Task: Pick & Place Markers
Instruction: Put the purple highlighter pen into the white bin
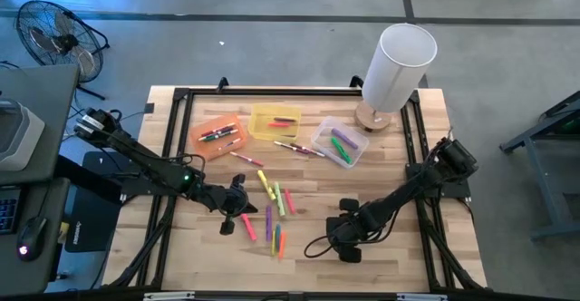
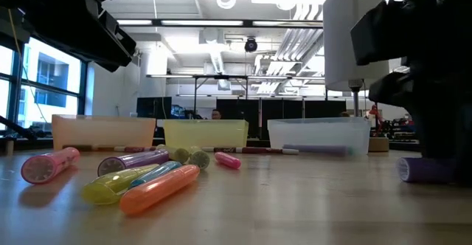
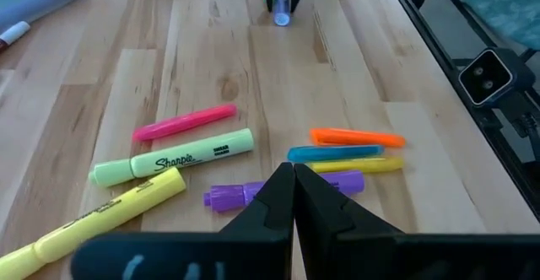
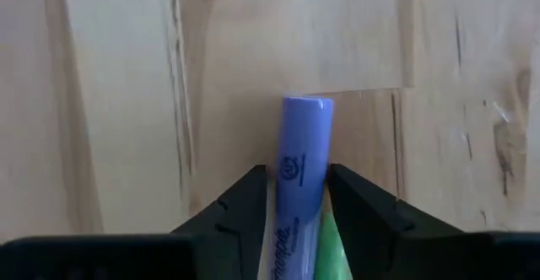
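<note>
Two end effectors hang low over the worktop (image 1: 381,169). The right end effector (image 4: 295,187) is at the near right, and a purple marker (image 4: 299,158) lies lengthwise between its two fingers (image 4: 245,200), butt end sticking out ahead of the tips on the wood. The fingers stand close on either side of the barrel; I cannot tell whether they grip it or have just let go. The left end effector (image 3: 294,187) is shut with nothing in it, hovering over the loose markers (image 1: 272,206) scattered mid-worktop, with another purple one (image 3: 228,196) just beyond its tips and yellow, pink, orange and blue ones beside it.

Each marker looks light and stiff, a smooth round plastic barrel that will likely roll or slip if pinched off-centre. The best hold seems to be across the middle of the barrel, fingers square to its length.

Three bins sit toward the far side: an orange bin (image 1: 217,138), a yellow bin (image 1: 275,121) and a clear bin (image 1: 340,142), each already holding some markers.
</note>
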Tool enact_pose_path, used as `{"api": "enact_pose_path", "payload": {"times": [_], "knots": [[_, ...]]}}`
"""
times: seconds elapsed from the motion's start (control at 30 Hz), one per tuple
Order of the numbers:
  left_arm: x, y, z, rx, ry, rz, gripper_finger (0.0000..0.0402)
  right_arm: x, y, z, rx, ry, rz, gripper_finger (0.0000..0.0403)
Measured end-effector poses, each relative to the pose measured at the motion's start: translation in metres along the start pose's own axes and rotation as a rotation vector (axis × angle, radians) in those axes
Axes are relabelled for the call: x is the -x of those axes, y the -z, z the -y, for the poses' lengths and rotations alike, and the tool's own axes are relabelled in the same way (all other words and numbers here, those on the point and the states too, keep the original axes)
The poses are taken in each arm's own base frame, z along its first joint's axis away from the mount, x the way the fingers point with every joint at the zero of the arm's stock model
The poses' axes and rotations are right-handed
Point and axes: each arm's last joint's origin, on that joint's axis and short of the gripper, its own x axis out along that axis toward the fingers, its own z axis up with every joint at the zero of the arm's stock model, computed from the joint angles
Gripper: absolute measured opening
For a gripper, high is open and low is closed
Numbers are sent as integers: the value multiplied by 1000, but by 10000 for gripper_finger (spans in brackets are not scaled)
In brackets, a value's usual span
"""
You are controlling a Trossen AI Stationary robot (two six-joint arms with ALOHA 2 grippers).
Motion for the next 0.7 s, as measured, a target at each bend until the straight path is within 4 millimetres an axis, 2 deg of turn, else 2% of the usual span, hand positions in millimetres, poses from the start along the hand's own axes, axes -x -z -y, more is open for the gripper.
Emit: {"api": "enact_pose_path", "payload": {"times": [0.1,0.27,0.4,0.5,0.7], "knots": [[0,0,0,13,16,-5,0,-5,4,3,-21,13,23,105],[0,0,1,17,39,-12,0,-8,5,5,-46,20,48,56],[0,0,1,17,40,-12,0,-3,2,2,-77,12,61,56],[0,0,1,17,40,-13,0,5,-6,0,-113,-2,105,56],[0,0,2,19,73,-15,0,41,-30,-2,-161,-48,246,56]]}}
